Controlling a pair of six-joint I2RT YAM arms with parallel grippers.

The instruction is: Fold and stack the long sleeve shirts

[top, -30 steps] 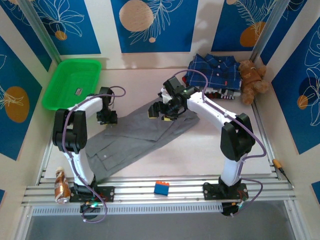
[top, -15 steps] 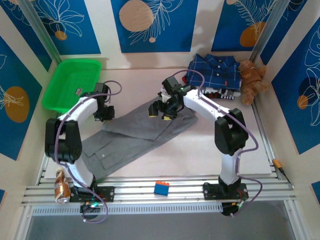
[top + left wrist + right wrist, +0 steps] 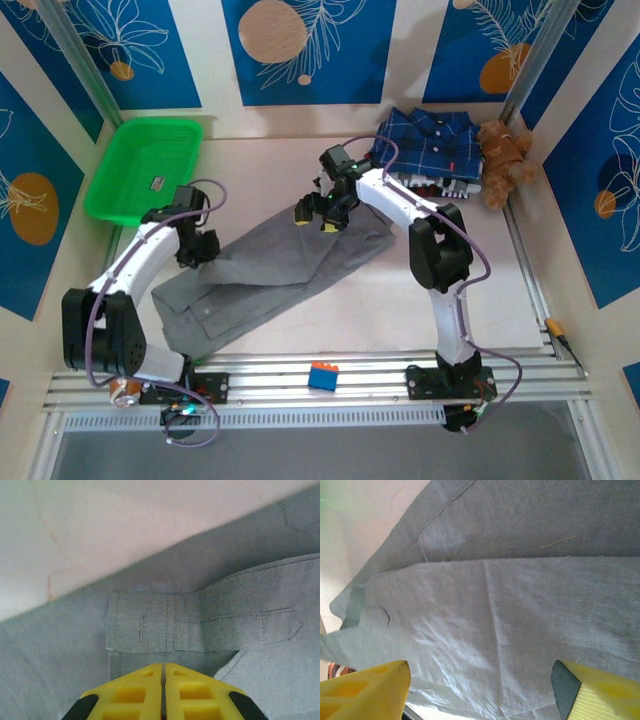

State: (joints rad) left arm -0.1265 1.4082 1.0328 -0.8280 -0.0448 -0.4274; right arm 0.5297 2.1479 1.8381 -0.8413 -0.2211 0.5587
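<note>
The grey long sleeve shirt (image 3: 285,265) lies spread on a diagonal across the table. My left gripper (image 3: 198,247) sits at its upper left edge. In the left wrist view the yellow fingers (image 3: 135,692) are pressed together, my left gripper (image 3: 163,672) pinching the grey cloth just below a flat sleeve cuff (image 3: 160,625). My right gripper (image 3: 322,212) hangs over the shirt's far end, open. In the right wrist view my right gripper (image 3: 480,690) spans smooth grey cloth (image 3: 510,620) with nothing between its fingers. The navy plaid shirt (image 3: 430,140) lies folded at the back right.
A green basket (image 3: 145,165) stands at the back left. A brown teddy bear (image 3: 503,160) sits beside the plaid shirt, which tops a pile of folded clothes (image 3: 440,188). A blue brick (image 3: 322,376) rests on the front rail.
My left gripper closed and swung left and toward the near side along the shirt's edge. My right gripper drifted slightly back and left and stayed open.
</note>
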